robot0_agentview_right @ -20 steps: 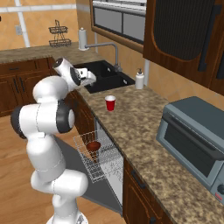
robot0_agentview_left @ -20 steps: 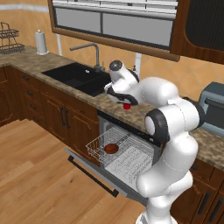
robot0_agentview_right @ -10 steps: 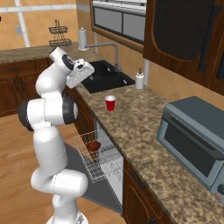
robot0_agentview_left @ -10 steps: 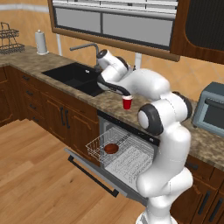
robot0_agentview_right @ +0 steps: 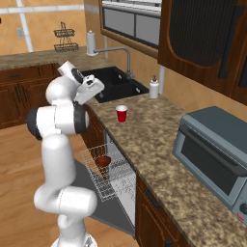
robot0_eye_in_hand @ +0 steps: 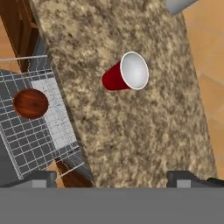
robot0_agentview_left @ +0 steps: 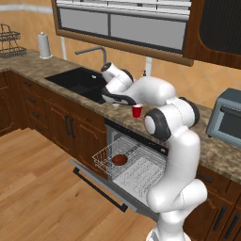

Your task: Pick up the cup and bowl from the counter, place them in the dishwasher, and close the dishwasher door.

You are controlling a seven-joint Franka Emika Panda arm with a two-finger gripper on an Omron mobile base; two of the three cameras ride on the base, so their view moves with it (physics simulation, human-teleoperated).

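I've got the cup point(robot0_eye_in_hand: 124, 73) in my hand view, standing upright on the counter point(robot0_eye_in_hand: 144, 131), well ahead of my fingertips point(robot0_eye_in_hand: 183, 177). The jaws are spread wide with nothing between them. From the left base camera, the gripper point(robot0_agentview_left: 116, 99) hangs over the counter's near edge, just left of the cup point(robot0_agentview_left: 136, 111) and right of the black sink point(robot0_agentview_left: 80, 81), and it isn't touching the cup. On the right base camera the cup point(robot0_agentview_right: 121, 114) sits by itself on the granite, with the white soap bottle point(robot0_agentview_right: 154, 88) farther back against the wall and the grey-blue toaster oven point(robot0_agentview_right: 212, 159) well off to the right.

The bowl point(robot0_agentview_left: 119, 160) is down in the dishwasher point(robot0_agentview_left: 136, 164), resting in the white wire rack point(robot0_agentview_left: 101, 157), which is pulled out over the dishwasher door point(robot0_agentview_left: 101, 186). That door is dropped fully open, its dark bar handle toward the wooden floor point(robot0_agentview_left: 37, 193). My hand view catches the same bowl point(robot0_eye_in_hand: 30, 103) in the rack, lower left of the counter edge. The tap point(robot0_agentview_left: 94, 51) arches over the sink behind the hand, and a paper towel roll point(robot0_agentview_left: 44, 45) stands at the far left end.
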